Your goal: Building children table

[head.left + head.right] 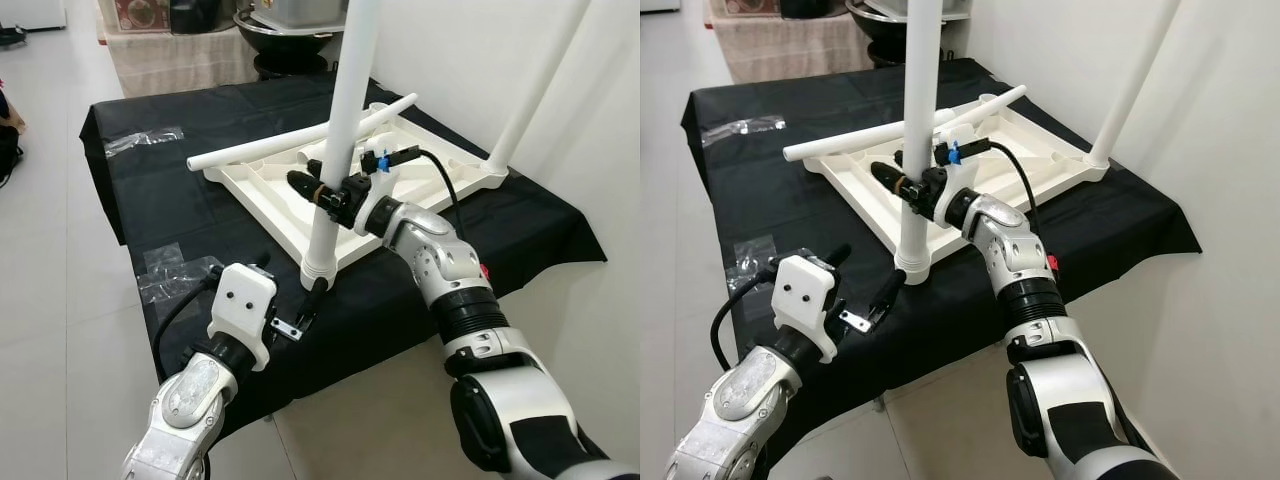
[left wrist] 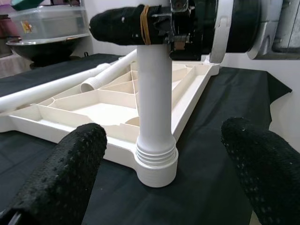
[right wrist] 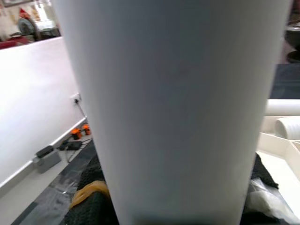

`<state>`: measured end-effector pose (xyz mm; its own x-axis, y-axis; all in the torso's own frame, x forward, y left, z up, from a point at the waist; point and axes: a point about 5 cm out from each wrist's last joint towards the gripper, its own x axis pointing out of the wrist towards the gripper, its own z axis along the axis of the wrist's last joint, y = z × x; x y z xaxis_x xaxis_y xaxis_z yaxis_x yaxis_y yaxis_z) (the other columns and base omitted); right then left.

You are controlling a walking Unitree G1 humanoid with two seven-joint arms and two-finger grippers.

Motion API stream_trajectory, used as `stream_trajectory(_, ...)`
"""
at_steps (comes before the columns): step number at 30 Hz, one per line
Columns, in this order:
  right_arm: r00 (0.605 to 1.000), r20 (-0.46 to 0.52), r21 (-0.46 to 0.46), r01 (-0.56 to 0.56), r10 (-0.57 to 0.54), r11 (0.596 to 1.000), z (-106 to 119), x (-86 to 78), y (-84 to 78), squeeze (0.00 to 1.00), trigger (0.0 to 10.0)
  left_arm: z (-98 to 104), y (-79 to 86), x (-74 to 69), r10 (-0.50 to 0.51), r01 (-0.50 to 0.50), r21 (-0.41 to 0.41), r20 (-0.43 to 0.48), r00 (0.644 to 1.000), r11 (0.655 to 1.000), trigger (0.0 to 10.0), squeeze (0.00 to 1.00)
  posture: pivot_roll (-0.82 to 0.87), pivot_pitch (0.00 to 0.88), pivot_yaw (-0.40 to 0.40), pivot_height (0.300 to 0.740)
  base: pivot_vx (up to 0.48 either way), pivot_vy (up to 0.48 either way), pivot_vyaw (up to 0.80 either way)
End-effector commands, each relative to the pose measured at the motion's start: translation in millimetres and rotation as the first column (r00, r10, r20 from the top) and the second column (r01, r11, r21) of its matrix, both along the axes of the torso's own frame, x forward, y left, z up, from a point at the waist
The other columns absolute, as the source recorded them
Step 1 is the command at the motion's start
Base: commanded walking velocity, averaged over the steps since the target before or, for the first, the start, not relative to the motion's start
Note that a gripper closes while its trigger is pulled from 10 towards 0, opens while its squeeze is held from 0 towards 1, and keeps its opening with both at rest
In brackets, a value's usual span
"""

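Observation:
A white children's table top (image 1: pixel 262 190) lies upside down on a black cloth. One white leg (image 1: pixel 345 120) stands upright in its near corner socket (image 2: pixel 156 165). My right gripper (image 1: pixel 318 188) is shut on this leg a little above the socket, and the leg's white surface (image 3: pixel 178 112) sits close against that wrist camera. My left gripper (image 1: pixel 290 285) is open, low over the cloth just in front of the socket, with its fingers (image 2: pixel 70 168) spread either side of the leg's base without touching it. A second leg (image 1: pixel 540 90) stands at the far right corner. A loose leg (image 1: pixel 290 142) lies across the top.
The black cloth (image 1: pixel 150 200) covers a low work table with clear tape patches (image 1: pixel 140 140). A white wall rises close on the right. Tiled floor lies to the left. Pots and boxes (image 1: pixel 290 30) stand behind the table. The cloth's front edge is nearer to me than my left gripper.

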<state>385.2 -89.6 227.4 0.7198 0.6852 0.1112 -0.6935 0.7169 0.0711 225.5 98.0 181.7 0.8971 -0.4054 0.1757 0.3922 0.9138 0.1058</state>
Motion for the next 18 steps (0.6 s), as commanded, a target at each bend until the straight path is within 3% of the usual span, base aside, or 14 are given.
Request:
stream_trajectory(1,0.995,0.005,0.018,0.103,-0.103,0.995,1,3.1,-10.3,0.00,0.0,1,0.9,0.2,0.001,-0.001,0.009,0.012,1.000,1.000,10.0,0.00,0.03,0.008,-0.087,0.740,0.000,0.000,0.00)
stream_trajectory(2,0.968,-0.013,0.016,0.251,-0.251,0.968,-1,7.5,-20.0,0.00,0.0,1,0.2,0.4,-0.001,0.001,0.008,0.010,1.000,1.000,10.0,0.00,0.03,0.013,-0.082,0.740,0.000,0.000,0.00)
stream_trajectory(3,0.968,-0.013,0.016,0.251,-0.251,0.968,-1,7.5,-20.0,0.00,0.0,1,0.2,0.4,-0.001,0.001,0.008,0.010,1.000,1.000,10.0,0.00,0.03,0.013,-0.082,0.740,0.000,0.000,0.00)
stream_trajectory(4,0.904,-0.025,-0.006,0.426,-0.426,0.905,-5,9.5,-32.9,0.00,0.0,0,-0.9,0.3,-0.003,0.003,0.004,0.006,1.000,1.000,10.0,0.00,0.03,0.014,-0.077,0.740,0.000,0.000,0.00)
stream_trajectory(6,0.709,-0.038,-0.039,0.704,-0.705,0.710,-13,4.4,-56.7,0.00,0.0,-1,-3.3,0.3,-0.010,0.010,0.001,0.002,1.000,1.000,10.0,0.00,0.02,0.018,-0.078,0.740,0.000,0.000,0.00)
stream_trajectory(7,0.631,-0.042,-0.044,0.774,-0.775,0.632,-15,0.1,-62.9,0.00,0.0,-1,-3.9,0.3,-0.011,0.011,0.000,0.001,1.000,1.000,10.0,0.00,0.02,0.021,-0.076,0.740,0.000,0.000,0.00)
stream_trajectory(9,0.631,-0.042,-0.044,0.774,-0.775,0.632,-15,0.1,-62.9,0.00,0.0,-1,-3.9,0.3,-0.011,0.011,0.000,0.001,1.000,1.000,10.0,0.00,0.02,0.021,-0.076,0.740,0.000,0.000,0.00)
stream_trajectory(11,0.438,-0.065,-0.058,0.895,-0.897,0.442,-17,-12.2,-72.2,0.00,0.0,-1,-4.0,0.9,-0.008,0.008,-0.001,0.002,1.000,1.000,10.0,0.00,0.02,0.024,-0.078,0.740,0.000,0.000,0.00)
stream_trajectory(12,0.438,-0.065,-0.058,0.895,-0.897,0.442,-17,-12.2,-72.2,0.00,0.0,-1,-4.0,0.9,-0.008,0.008,-0.001,0.002,1.000,1.000,10.0,0.00,0.02,0.024,-0.078,0.740,0.000,0.000,0.00)
stream_trajectory(13,0.377,-0.080,-0.065,0.922,-0.923,0.382,-17,-16.2,-73.8,0.00,0.0,-1,-3.6,1.1,-0.007,0.007,-0.001,0.002,1.000,1.000,10.0,0.00,0.02,0.028,-0.078,0.740,0.000,0.000,0.00)
stream_trajectory(14,0.349,-0.090,-0.069,0.932,-0.933,0.355,-17,-18.3,-73.5,0.00,0.0,-1,-3.3,1.1,-0.006,0.006,-0.001,0.002,1.000,1.000,10.0,0.00,0.03,0.028,-0.077,0.740,0.000,0.000,0.00)
stream_trajectory(16,0.349,-0.090,-0.069,0.932,-0.933,0.355,-17,-18.3,-73.5,0.00,0.0,-1,-3.3,1.1,-0.006,0.006,-0.001,0.002,1.000,1.000,10.0,0.00,0.03,0.028,-0.077,0.740,0.000,0.000,0.00)
stream_trajectory(17,0.461,-0.065,-0.028,0.886,-0.885,0.464,-7,-14.3,-55.1,0.00,10.0,0,-2.4,1.6,-0.004,0.004,0.001,0.002,1.000,1.000,10.0,0.00,0.02,0.032,-0.076,0.740,0.000,0.000,0.00)
stream_trajectory(18,0.523,-0.039,-0.012,0.852,-0.852,0.523,-3,-11.9,-46.7,0.00,10.0,0,-2.2,2.0,-0.003,0.003,0.002,0.002,1.000,1.000,10.0,0.00,0.02,0.034,-0.076,0.740,0.000,0.000,0.00)
